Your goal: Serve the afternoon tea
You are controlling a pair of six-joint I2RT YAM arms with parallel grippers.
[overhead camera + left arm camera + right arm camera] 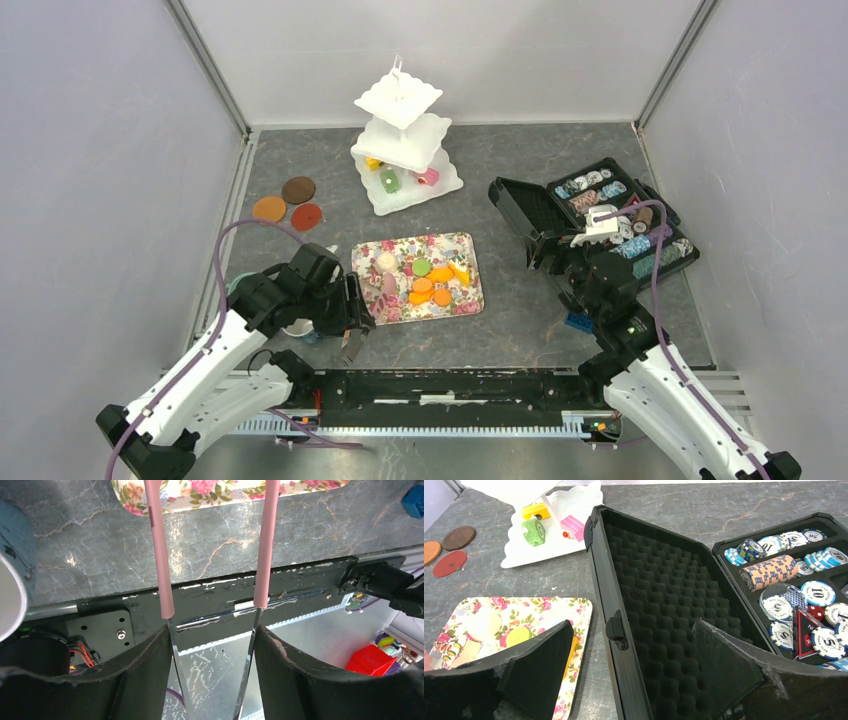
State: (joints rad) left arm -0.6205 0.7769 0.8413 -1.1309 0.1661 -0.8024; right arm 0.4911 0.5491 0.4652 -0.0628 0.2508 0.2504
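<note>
The toy cakes, orange (425, 290), green (422, 267) and cream (386, 262), lie on a floral tray (470, 300). More cakes, among them a green roll (534, 532) and a pink slice (573, 527), sit on the bottom tier of a white three-tier stand (405, 150). Brown (298, 189), orange (268, 208) and red (306, 216) saucers lie at the back left. A cup (10, 605) stands beside my left gripper (212, 635). That gripper holds metal tongs with pink sleeves (159, 545), whose tips reach the tray's near left edge. My right gripper (631, 630) is open and empty over the case lid.
An open black hard case (659, 580) with foam lid and patterned discs (819, 592) fills the right side. A small blue brick (578, 322) lies near the right arm. The black base rail (280, 585) runs along the table's near edge.
</note>
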